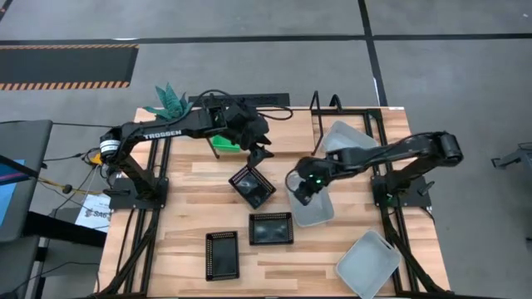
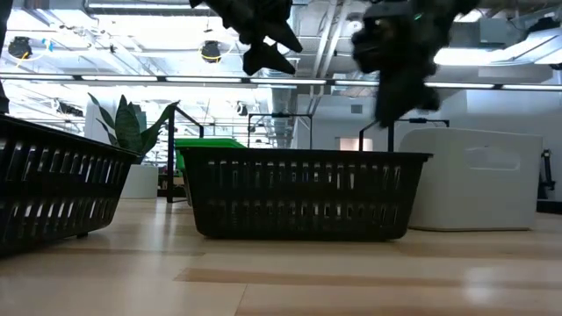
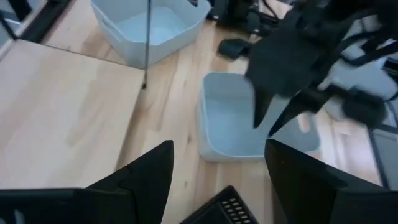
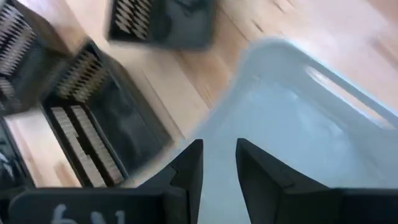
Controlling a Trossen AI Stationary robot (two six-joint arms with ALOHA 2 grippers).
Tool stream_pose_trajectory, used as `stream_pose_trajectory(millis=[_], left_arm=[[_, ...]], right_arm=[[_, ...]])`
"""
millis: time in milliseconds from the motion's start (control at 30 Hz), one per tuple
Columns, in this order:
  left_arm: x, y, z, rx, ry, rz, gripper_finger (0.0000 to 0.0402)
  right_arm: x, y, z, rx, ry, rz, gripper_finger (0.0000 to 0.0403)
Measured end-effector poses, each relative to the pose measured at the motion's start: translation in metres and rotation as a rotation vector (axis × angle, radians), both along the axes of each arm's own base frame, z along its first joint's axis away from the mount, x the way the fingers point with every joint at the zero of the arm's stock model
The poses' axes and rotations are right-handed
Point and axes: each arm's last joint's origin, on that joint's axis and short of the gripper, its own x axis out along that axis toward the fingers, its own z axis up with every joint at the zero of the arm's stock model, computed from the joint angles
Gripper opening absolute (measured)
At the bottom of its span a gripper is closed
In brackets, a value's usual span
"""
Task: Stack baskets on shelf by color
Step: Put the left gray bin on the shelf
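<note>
My right gripper (image 1: 301, 193) hangs open, fingers pointing down over the left rim of a white basket (image 1: 316, 208) that sits mid-table. In the left wrist view its fingers (image 3: 261, 115) dip over that white basket (image 3: 230, 124). My left gripper (image 1: 259, 154) is open in the air above a tilted black basket (image 1: 251, 184), just in front of the shelf (image 1: 283, 129). A green basket (image 1: 223, 143) sits on the shelf's left part. Two more black baskets (image 1: 271, 227) (image 1: 222, 253) lie toward the near edge. Other white baskets are at the shelf's right end (image 1: 345, 137) and near right (image 1: 368, 262). My right gripper has its fingertips (image 4: 196, 162) at the white basket's rim (image 4: 249, 56) on the side facing the black baskets, coming from above. I cannot tell whether they touch the rim.
The shelf's upright wire loop (image 1: 316, 112) stands between the board and the far white basket. A potted plant (image 1: 170, 100) is at the far left. In the low view, black baskets (image 2: 303, 193) fill the foreground. Bare tabletop shows at the near left (image 1: 158, 249).
</note>
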Motion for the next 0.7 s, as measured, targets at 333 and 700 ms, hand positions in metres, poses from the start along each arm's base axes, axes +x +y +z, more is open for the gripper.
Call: stream_pose_trajectory(millis=[333,700], left_arm=[[0.035,-0.022,-0.033,0.093,0.031,-0.069,0.0239],[0.071,-0.020,-0.094,0.106,0.103,-0.073,0.0240]], right_arm=[[-0.062,0.009,0.061,-0.001,-0.037,-0.181,0.0118],[-0.098,0.018,0.088,-0.055,-0.177,-0.278,0.0118]])
